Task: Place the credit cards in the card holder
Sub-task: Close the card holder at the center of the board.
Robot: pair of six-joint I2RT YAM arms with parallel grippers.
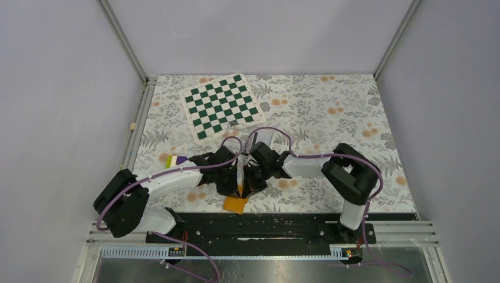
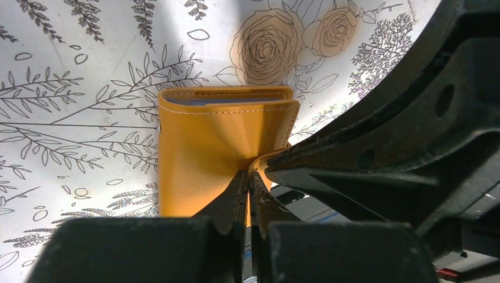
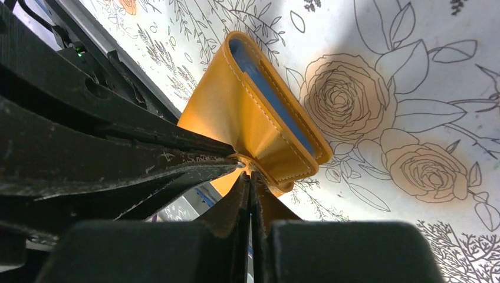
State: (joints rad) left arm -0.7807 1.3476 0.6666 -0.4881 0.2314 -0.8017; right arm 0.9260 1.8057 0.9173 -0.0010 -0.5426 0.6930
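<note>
The orange card holder [image 1: 236,204] is lifted at the table's near edge, with both grippers meeting on it. In the left wrist view the card holder [image 2: 206,153] hangs folded, and my left gripper [image 2: 249,175] is shut on a thin orange flap of it. From the right wrist the card holder [image 3: 259,112] shows its light blue inside along the top, and my right gripper [image 3: 250,177] is shut on its lower corner. The other arm's black fingers [image 3: 147,150] press in from the left. Coloured credit cards [image 1: 175,160] lie on the table by the left arm, partly hidden.
A green and white chessboard [image 1: 221,106] lies at the back of the flowered tablecloth [image 1: 330,112]. A clear plastic box [image 1: 262,137] stands just behind the grippers. The black rail [image 1: 265,227] with the arm bases runs along the near edge.
</note>
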